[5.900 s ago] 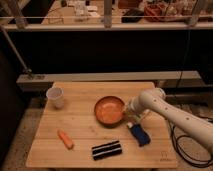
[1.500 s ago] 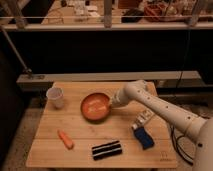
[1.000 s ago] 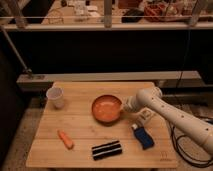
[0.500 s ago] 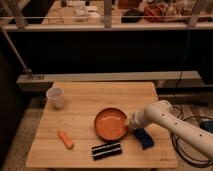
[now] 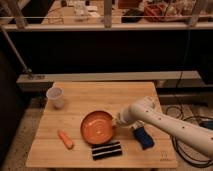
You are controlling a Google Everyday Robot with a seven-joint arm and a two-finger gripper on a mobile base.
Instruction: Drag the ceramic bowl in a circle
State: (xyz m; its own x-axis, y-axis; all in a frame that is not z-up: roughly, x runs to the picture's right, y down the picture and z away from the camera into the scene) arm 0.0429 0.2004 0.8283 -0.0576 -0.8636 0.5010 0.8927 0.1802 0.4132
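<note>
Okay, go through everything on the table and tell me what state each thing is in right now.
ceramic bowl: upright, looks empty, right rim at the end effector.
end effector: low over the table, at the bowl's right rim.
white cup: upright, back left corner.
carrot: lying flat, left of the bowl.
black block: lying flat, front of the bowl.
blue object: lying under the arm.

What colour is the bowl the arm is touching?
Orange-red bowl, darker rim, in the camera view; the end effector is at its right edge.
</note>
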